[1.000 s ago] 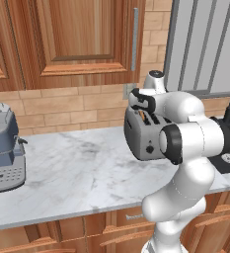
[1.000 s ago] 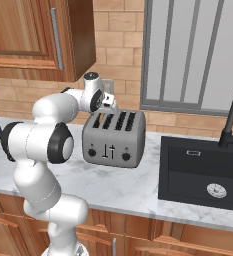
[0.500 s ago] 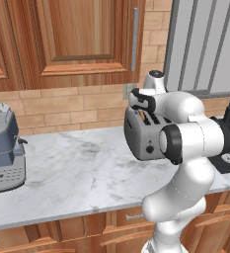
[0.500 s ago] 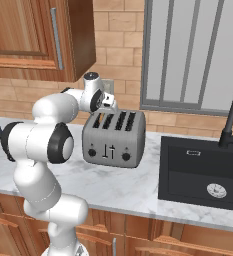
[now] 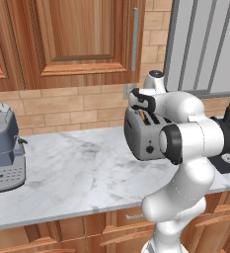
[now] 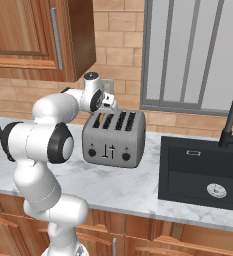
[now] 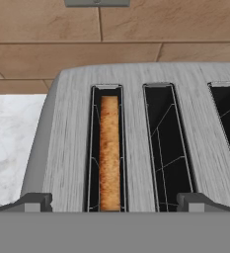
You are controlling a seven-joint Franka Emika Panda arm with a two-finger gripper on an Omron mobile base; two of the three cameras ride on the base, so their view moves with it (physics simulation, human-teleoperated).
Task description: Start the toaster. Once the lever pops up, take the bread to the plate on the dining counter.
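Brushed grey metal toaster [image 7: 151,123] is showing a matt grain, bread [image 7: 109,153] looking rough-crusted, on a glossy veined marble bench [image 5: 87,173].

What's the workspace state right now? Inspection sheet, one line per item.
Surface: white-grey marble worktop, bare between the machines.
Job's things: toaster upright near the brick wall; bread sits down in its leftmost slot in the hand view; neighbouring slots empty; lever on the front face.
Clutter: coffee machine at the left end.
Grippers: gripper open, above the toaster, holding nothing.
Cables: nothing seen.
Surroundings: black sink with faucet, wooden cabinets, window.
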